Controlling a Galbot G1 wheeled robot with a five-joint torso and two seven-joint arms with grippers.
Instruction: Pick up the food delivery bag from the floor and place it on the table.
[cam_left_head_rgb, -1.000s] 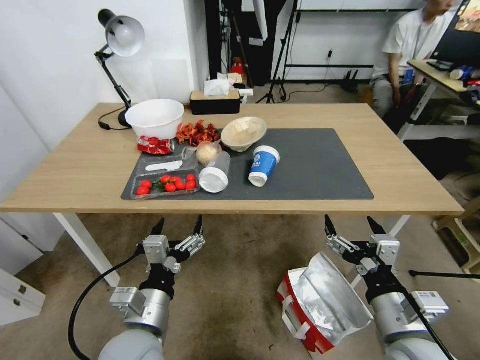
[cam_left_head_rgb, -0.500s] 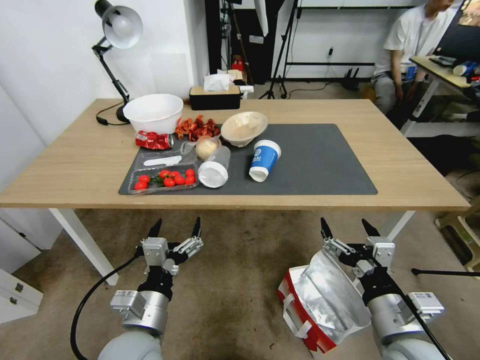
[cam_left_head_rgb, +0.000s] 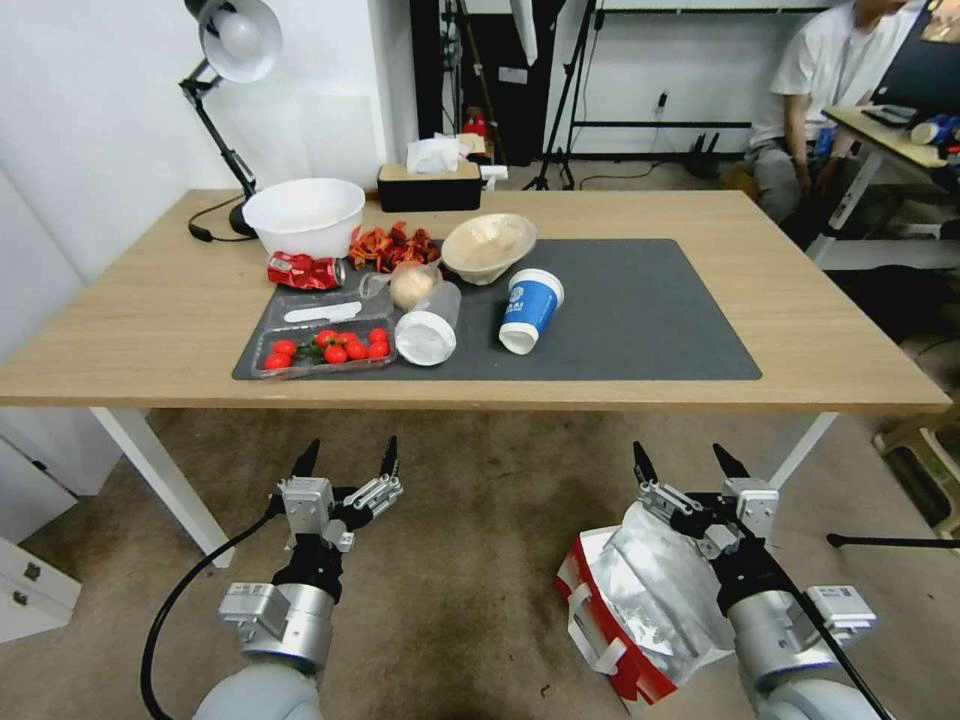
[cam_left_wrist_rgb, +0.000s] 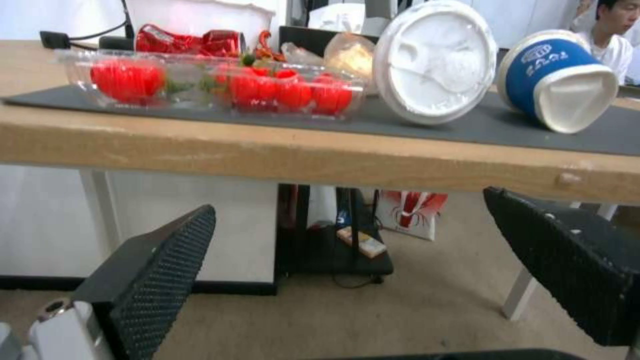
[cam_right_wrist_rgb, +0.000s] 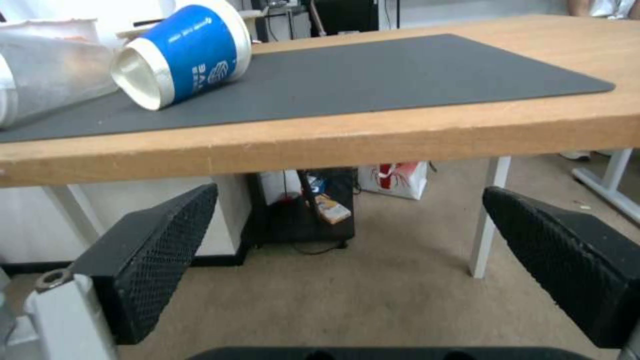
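Judging from how things lie, the task has barely begun: the food delivery bag (cam_left_head_rgb: 640, 605) sits on the floor (cam_left_head_rgb: 470, 560) on the robot's right side, short of the counter's near edge, its silver foil lining gaping upward, its red side and a white strap handle turned toward the left arm. The right gripper (cam_left_head_rgb: 690, 465) hangs just above the bag's far rim with its jaws spread wide and nothing between them; whether a finger brushes the foil cannot be told. The left gripper (cam_left_head_rgb: 346, 456) hovers over bare floor well apart from the bag, jaws likewise apart and empty. In both wrist views the black textured pads stand wide, with the counter's edge ahead of them. Everything is left to do — grasping the bag, lifting it and setting it on the counter (cam_left_head_rgb: 800, 330). The dark grey mat (cam_left_head_rgb: 640, 310) has open room on its right half, which looks the likeliest landing spot; its left half is crowded with a clear tray of cherry tomatoes (cam_left_head_rgb: 325, 350), a toppled clear cup (cam_left_head_rgb: 428, 330) and a toppled blue paper cup (cam_left_head_rgb: 529, 308). As for writing, the blue cup bears a white emblem and white lettering — too small and too tilted to read — and a crushed red can (cam_left_head_rgb: 303, 270) by the white bowl (cam_left_head_rgb: 304, 215) shows no legible label
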